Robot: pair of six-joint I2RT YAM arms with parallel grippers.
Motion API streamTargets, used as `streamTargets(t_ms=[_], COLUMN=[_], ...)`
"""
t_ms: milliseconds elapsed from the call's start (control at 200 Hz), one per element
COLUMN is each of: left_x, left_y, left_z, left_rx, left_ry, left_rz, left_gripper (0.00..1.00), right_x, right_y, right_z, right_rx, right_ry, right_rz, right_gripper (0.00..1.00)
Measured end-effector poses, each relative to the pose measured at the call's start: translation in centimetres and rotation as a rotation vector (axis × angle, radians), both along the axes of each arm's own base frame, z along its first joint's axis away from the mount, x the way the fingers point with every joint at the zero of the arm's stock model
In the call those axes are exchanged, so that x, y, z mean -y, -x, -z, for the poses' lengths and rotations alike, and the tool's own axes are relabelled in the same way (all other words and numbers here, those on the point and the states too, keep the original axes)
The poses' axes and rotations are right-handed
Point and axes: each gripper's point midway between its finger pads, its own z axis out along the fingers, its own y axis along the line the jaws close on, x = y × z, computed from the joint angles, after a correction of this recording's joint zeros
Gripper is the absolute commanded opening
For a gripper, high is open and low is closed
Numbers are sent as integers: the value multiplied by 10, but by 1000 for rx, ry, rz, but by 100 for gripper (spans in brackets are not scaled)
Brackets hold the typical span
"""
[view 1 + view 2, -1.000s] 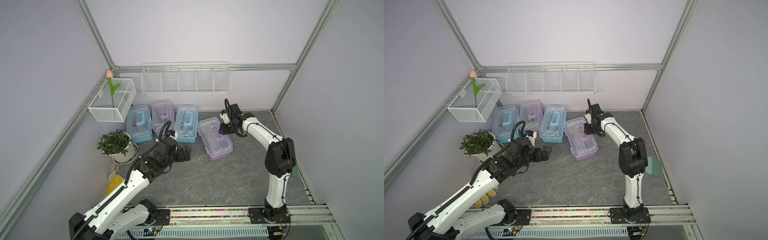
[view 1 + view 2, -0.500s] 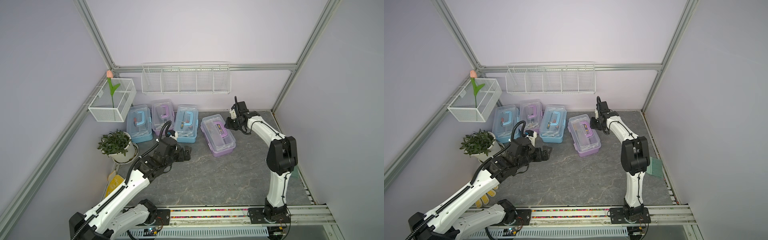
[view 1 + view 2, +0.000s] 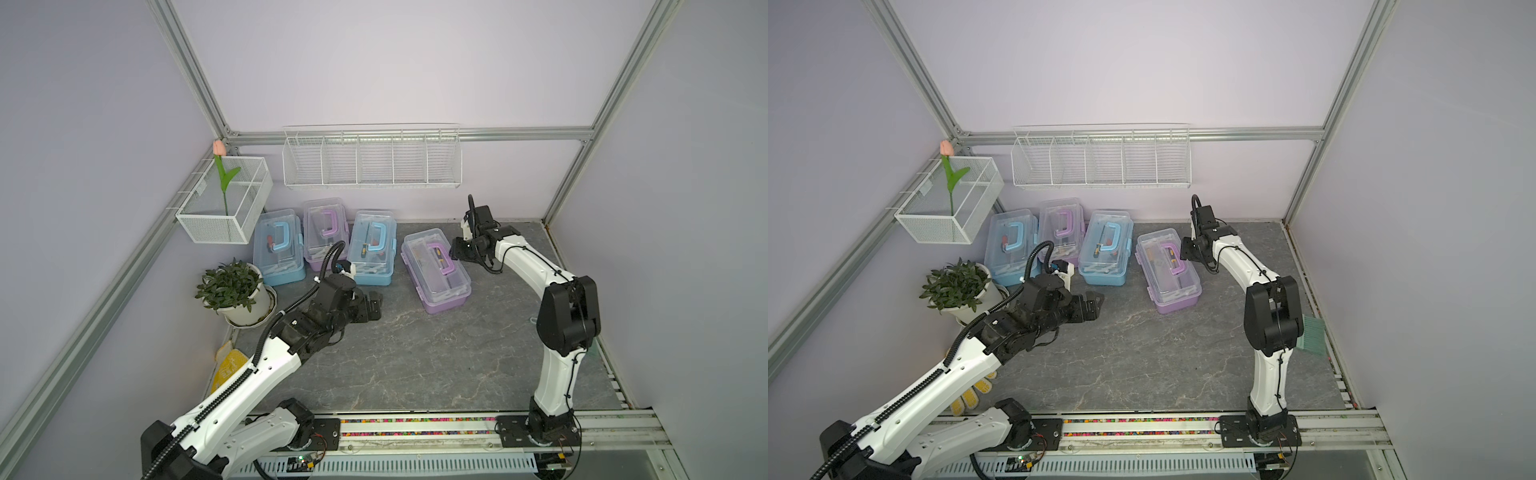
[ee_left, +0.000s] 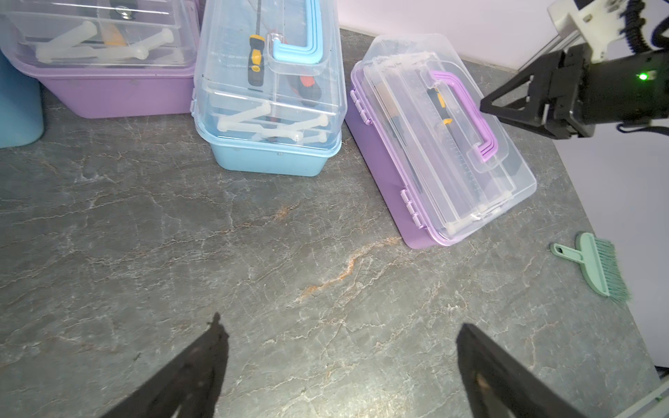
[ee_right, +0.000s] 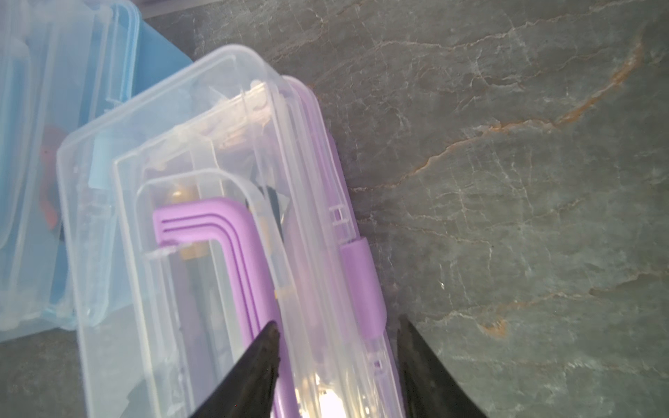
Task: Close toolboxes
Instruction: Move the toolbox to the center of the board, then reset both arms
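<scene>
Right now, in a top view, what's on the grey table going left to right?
potted green plant → light-blue clear-lidded plastic toolbox → purple clear-lidded plastic toolbox → second light-blue clear-lidded toolbox → skewed purple clear-lidded toolbox → green hand brush

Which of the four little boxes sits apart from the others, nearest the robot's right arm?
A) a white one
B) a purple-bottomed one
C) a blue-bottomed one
B: the purple-bottomed box stands alone, skewed, next to the right arm, while the other three boxes sit in a row by the back wall.
</scene>
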Motion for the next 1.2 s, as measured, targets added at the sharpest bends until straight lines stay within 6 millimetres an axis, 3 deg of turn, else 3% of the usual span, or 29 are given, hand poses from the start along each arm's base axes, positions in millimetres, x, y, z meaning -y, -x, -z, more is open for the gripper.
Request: streamTargets(t_ms=[125,170,190,280,325,425,530,715,925,1200], left_x=[-18,-29,-36,-76,-100,-149,-177,-192,-196,-196], left_y=[-16,-26,-31,-54,-63,-75,-80,-94,-112,-133], left_z=[-4,-4,-3,9,19,39,53,77,96,117], left_rx=[77,116,132,179,184,192,221,280,307,331], left_ry=[-69,-98,-110,-166,-194,-247,-293,-353,-393,-386], left_rz=[-73,-121,-145,-283,-355,-490,-553,-555,-526,-482], left_gripper=[99,99,99,99,99,99,99,100,100,100], right_x=[6,13,19,50,69,111,143,170,182,182], right_y=[15,18,19,19,21,34,57,79,72,86], right_z=[-15,-19,-22,-24,-19,2,28,62,61,73], right_rx=[27,39,47,81,96,130,169,234,377,541], right_ry=[-16,-26,-31,-46,-51,-53,-32,8,90,179], right_rz=[-37,-36,-24,23,60,151,228,276,245,196], right_gripper=[77,88,100,89,89,89,89,89,89,88])
